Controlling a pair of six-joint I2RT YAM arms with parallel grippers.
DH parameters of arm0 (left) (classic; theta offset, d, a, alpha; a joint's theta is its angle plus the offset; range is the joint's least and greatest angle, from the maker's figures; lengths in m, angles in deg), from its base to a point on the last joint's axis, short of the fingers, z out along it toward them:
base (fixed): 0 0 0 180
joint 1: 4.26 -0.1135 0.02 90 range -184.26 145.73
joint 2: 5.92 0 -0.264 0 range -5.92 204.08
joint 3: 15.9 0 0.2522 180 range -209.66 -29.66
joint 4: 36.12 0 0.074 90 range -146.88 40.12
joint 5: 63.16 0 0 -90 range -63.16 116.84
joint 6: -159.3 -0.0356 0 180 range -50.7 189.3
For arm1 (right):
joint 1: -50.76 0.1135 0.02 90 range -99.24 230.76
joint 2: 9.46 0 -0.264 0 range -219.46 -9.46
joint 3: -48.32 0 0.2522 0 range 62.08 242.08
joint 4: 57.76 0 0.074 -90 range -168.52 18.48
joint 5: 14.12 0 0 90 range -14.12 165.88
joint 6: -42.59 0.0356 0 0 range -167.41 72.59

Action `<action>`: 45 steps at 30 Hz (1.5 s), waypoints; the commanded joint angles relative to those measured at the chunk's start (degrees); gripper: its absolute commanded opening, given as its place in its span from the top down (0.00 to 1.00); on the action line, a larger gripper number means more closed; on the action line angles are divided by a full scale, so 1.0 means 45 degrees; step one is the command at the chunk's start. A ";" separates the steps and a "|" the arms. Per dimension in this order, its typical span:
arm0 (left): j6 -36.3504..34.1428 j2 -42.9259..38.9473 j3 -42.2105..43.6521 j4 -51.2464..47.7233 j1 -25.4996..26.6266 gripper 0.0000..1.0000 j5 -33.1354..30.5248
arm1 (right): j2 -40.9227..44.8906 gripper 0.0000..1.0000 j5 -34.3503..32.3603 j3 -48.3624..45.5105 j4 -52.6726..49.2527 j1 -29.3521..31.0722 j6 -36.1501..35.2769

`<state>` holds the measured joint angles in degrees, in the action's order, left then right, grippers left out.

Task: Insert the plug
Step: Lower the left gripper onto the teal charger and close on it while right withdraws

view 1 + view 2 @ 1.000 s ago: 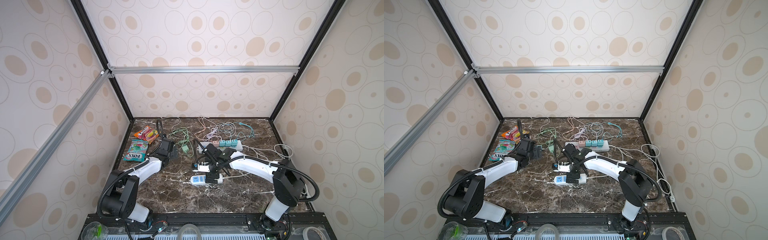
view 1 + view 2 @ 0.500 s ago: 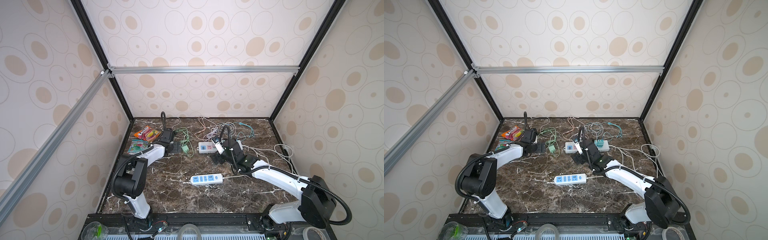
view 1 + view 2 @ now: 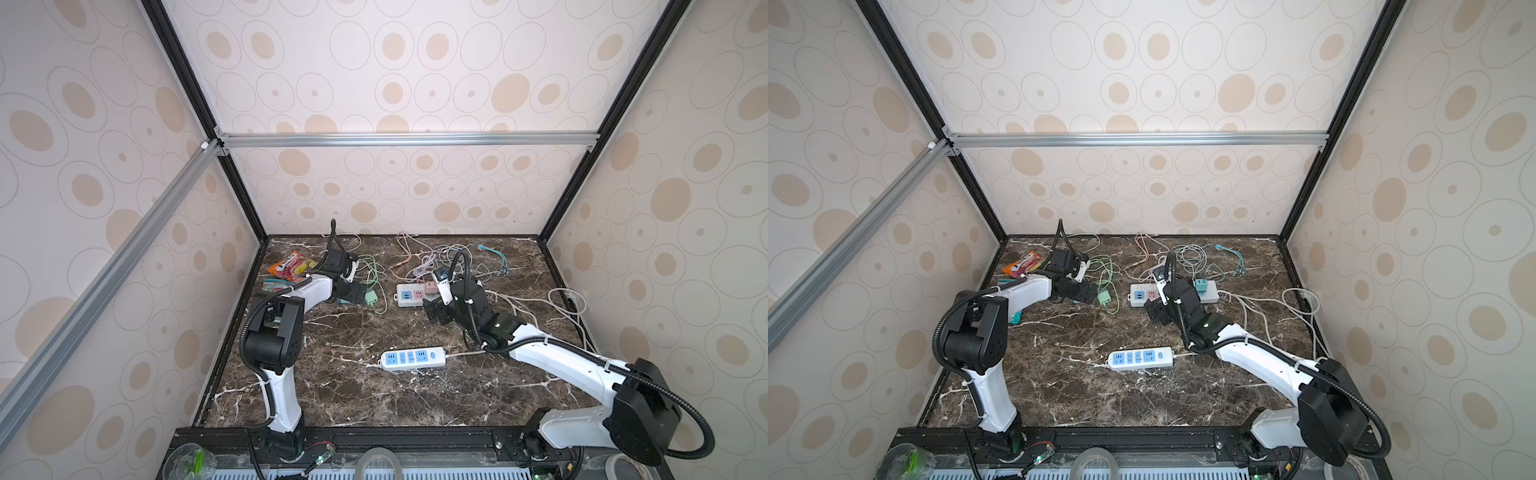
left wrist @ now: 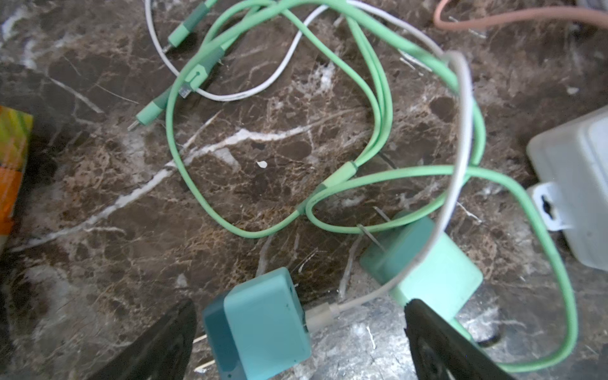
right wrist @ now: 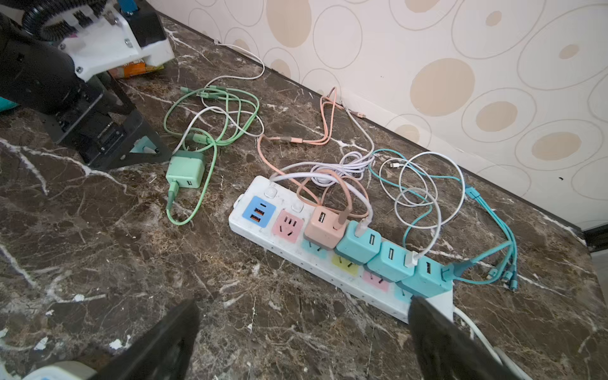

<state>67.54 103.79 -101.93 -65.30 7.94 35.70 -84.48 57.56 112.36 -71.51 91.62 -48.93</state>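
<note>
The teal plug (image 4: 260, 325) lies on the marble table (image 4: 98, 263), between the fingers of my left pincer (image 4: 296, 342), which is released, jaws spread wide, grasping nothing; a white cable (image 4: 457, 148) leaves the plug's face and crosses the mint plug (image 4: 427, 269) just beside it, and one finger (image 4: 450, 345) overlaps that mint body in the wrist view; so I judge the step in hand is the grasp, and to do it well I centre on the teal body, come down square to its flat sides, and close without pinching the cable or nudging the mint one; the coloured strip (image 5: 283, 200) lies apart toward my right, its pink socket (image 5: 287, 224) free; my right pincer (image 5: 302, 312), likewise released and empty, hovers near it and could brace it for the push.
</note>
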 commanded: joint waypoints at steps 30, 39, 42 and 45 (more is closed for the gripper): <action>0.1625 -0.3208 0.3349 -0.0498 0.1770 0.03 -0.0567 | -0.0218 0.00 0.0780 -0.0149 0.1026 0.0031 -0.0322; 0.0987 -0.2384 0.2955 -0.1251 0.2329 0.15 -0.0176 | -0.0086 0.01 0.0896 -0.0367 0.1239 0.0021 -0.0563; 0.0807 -0.2447 0.2998 -0.1300 0.2617 0.17 0.0119 | -0.0057 0.01 0.0869 -0.0451 0.1340 0.0021 -0.0585; 0.0762 -0.2360 0.3033 -0.1400 0.2809 0.20 -0.0036 | -0.0122 0.01 0.0877 -0.0422 0.1340 0.0024 -0.0546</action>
<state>73.04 93.05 -86.50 -69.30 19.44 35.16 -85.09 61.10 110.94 -67.03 91.62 -50.92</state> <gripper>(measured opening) 0.808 0.992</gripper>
